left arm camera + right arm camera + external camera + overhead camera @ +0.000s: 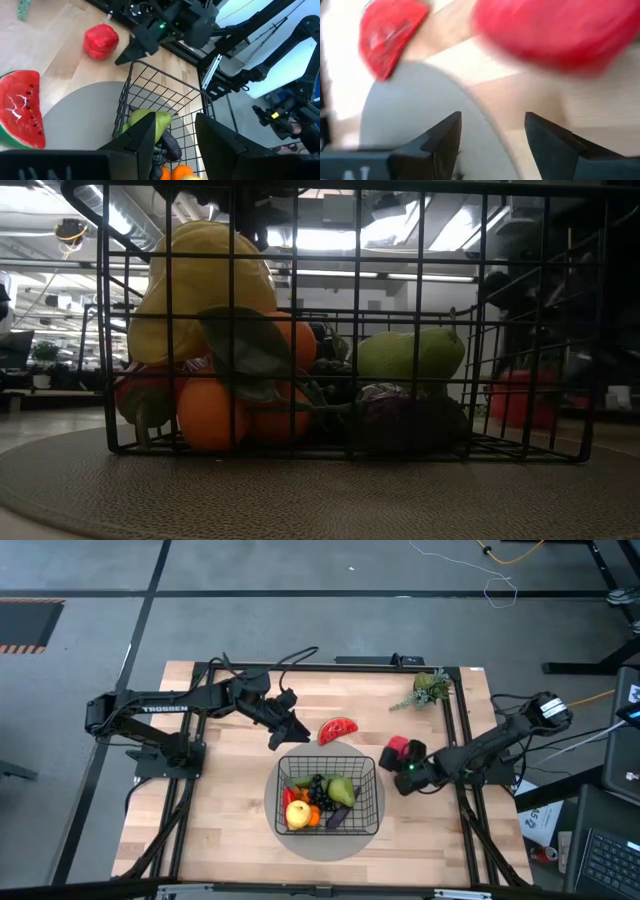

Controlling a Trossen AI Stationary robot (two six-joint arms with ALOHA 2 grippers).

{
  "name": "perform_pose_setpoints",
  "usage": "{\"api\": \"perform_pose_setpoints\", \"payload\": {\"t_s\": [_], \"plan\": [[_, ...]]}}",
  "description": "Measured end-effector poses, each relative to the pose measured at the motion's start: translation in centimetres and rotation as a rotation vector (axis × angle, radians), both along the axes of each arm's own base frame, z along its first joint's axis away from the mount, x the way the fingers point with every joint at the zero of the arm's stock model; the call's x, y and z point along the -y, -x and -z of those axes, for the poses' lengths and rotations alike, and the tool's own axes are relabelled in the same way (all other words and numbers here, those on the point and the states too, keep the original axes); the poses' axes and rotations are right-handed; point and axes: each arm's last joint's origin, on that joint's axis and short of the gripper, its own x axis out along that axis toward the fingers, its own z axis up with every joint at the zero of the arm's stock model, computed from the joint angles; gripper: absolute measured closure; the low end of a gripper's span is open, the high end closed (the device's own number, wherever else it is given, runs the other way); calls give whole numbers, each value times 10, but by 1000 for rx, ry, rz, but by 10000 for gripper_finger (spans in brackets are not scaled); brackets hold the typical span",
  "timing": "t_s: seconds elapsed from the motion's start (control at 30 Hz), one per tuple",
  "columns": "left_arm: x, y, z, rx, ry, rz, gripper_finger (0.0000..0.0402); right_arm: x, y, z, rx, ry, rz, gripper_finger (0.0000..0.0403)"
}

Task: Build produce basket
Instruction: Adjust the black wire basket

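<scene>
The black wire-mesh basket (pixel 368 772) stands on a flat round grey disc (pixel 330 845) at the table's middle. It holds a yellow lemon (pixel 297 814), oranges (pixel 210 415), a green pear (pixel 341 788), dark grapes (pixel 317 788), an eggplant (pixel 171 145) and a red piece (pixel 288 796). The watermelon slice (pixel 338 730) and the red pepper (pixel 398 747) lie on the wood beyond the basket. My left gripper (pixel 290 732) hovers open and empty by the basket's far-left corner. My right gripper (pixel 397 778) is open just on the near side of the red pepper (pixel 560 30), which lies ahead of its fingers.
A green leafy sprig (pixel 430 690) lies near the table's far right corner. A black frame (pixel 330 664) runs around the table edges. Bare wood shows to the left of the disc and along the near edge.
</scene>
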Motion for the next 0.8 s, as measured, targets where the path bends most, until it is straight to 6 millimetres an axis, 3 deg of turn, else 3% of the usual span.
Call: {"api": "perform_pose_setpoints", "payload": {"t_s": [0.23,0.4,0.53,0.8], "plan": [[0,0,2,-15,-26,-16,268,-5,-22,-14,137,77,-276,183],[0,1,3,-29,-25,-19,268,-7,-28,-22,158,114,-299,183],[0,1,4,-38,-23,-19,268,-7,-34,-40,184,216,-302,183],[0,2,6,-67,-17,-18,268,0,-26,-74,-74,359,-234,183]]}}
